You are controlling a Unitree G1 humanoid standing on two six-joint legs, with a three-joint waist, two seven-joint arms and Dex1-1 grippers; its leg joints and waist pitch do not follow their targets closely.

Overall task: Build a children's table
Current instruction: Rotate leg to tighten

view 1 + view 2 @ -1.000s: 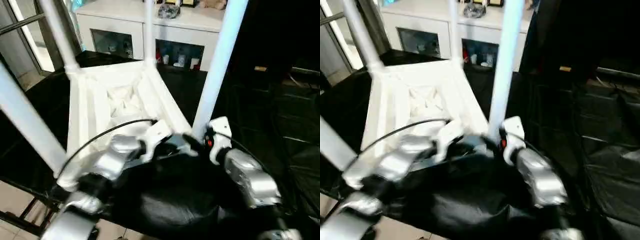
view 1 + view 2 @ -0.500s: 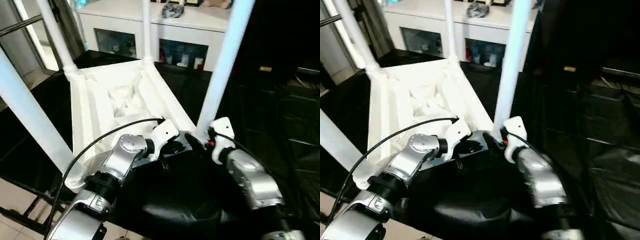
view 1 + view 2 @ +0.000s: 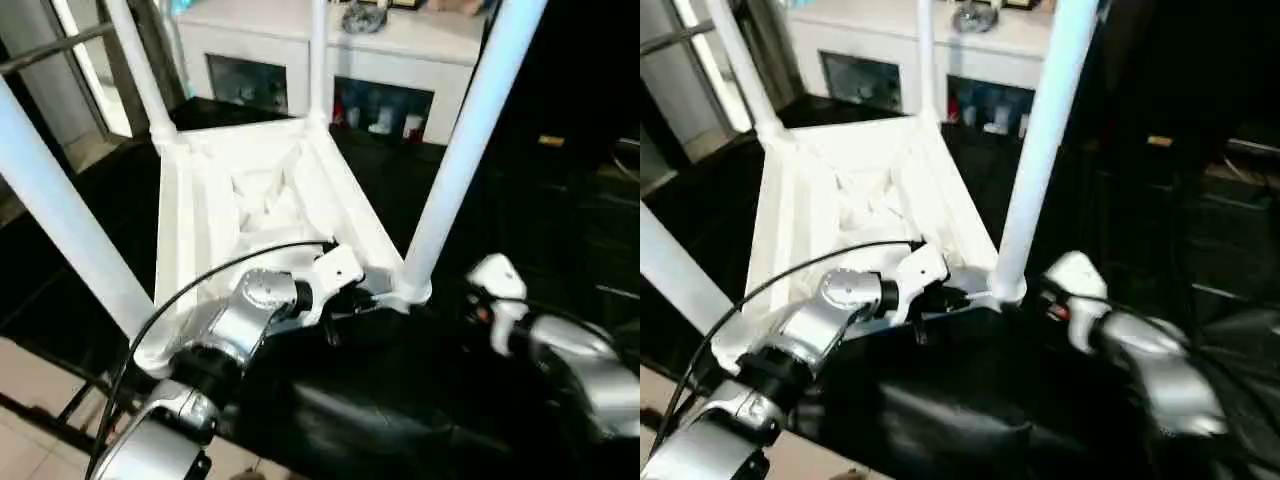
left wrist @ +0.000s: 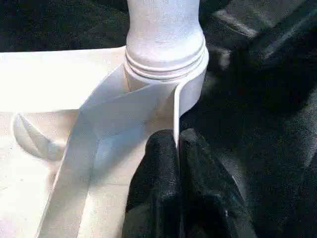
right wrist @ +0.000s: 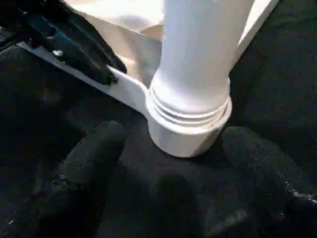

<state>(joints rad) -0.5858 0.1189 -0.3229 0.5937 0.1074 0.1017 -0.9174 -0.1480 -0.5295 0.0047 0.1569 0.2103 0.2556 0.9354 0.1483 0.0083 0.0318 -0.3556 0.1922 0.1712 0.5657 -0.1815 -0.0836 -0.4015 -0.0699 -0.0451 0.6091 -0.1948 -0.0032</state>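
Observation:
The children's table (image 3: 260, 200) lies upside down on black cloth, ribbed underside up, with four white tube legs standing in its corner sockets. My left gripper (image 4: 177, 144) is shut on the thin near rim (image 4: 174, 109), just beside the near-right corner socket (image 4: 166, 64). That gripper also appears in the head view (image 3: 345, 300). My right gripper (image 5: 173, 134) is open, its black fingers (image 5: 89, 163) spread to either side of the same socket (image 5: 188, 129) without touching it. The near-right leg (image 3: 460, 160) rises from there.
A white glass-door cabinet (image 3: 400, 50) stands behind the table. Black cloth (image 3: 380, 400) covers the work surface and the bulky things at the right (image 3: 590, 200). A metal frame (image 3: 60, 40) and tiled floor (image 3: 30, 390) lie to the left.
My right gripper has drawn back to the right, away from the near-right leg. My left gripper stays clamped on the rim. The camera has shifted a little.

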